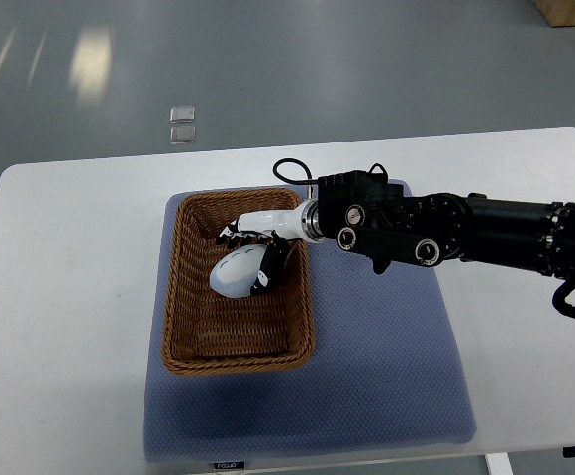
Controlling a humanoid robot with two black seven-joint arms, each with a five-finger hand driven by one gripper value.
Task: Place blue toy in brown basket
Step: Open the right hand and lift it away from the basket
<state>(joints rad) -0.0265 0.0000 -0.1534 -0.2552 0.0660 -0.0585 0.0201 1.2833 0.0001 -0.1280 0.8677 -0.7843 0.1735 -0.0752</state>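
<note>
One right hand point(252, 237) over basket point(183, 297)

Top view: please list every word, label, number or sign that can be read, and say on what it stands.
Small black tag on the near edge of the blue mat: it carries white print, too small to read.
No readable text on the brown basket, blue toy, robot hand or table.

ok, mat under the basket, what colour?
Blue-grey mat, seen in the top view, lying under the brown basket.
</note>
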